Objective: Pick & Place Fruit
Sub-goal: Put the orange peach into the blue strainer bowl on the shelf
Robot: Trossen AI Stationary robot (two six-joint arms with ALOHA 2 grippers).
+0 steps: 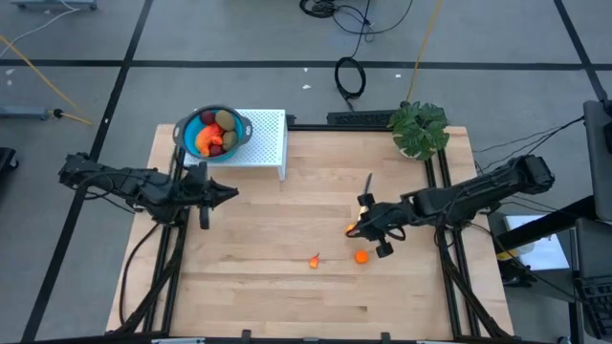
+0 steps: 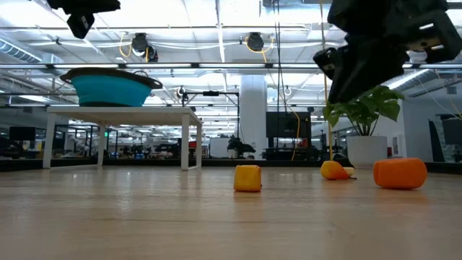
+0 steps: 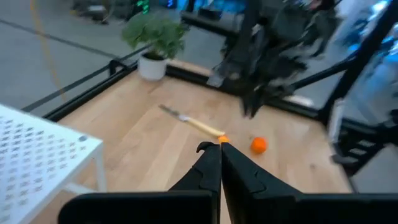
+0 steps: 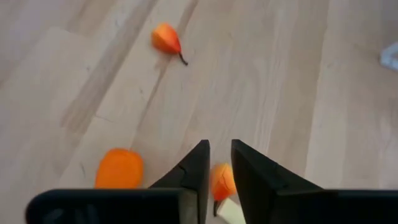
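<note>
A teal bowl (image 1: pixel 212 132) stands on a white rack (image 1: pixel 268 141) at the far left and holds red, orange and brown-green fruit (image 1: pixel 215 134). Three small orange pieces lie on the table: one (image 1: pixel 314 260) toward the near edge, a round one (image 1: pixel 360 256) beside it, and one (image 1: pixel 352 229) under my right gripper. My right gripper (image 1: pixel 368 227) hovers above that piece (image 4: pixel 222 180), fingers a narrow gap apart, touching nothing. My left gripper (image 1: pixel 228 194) is shut and empty, raised in front of the rack (image 3: pixel 219 147).
A slim yellow-handled knife (image 1: pixel 368 186) lies just beyond the right gripper, its handle near the orange piece (image 3: pixel 222 139). A potted plant (image 1: pixel 419 127) stands at the far right corner. Bare wood stretches along the near edge.
</note>
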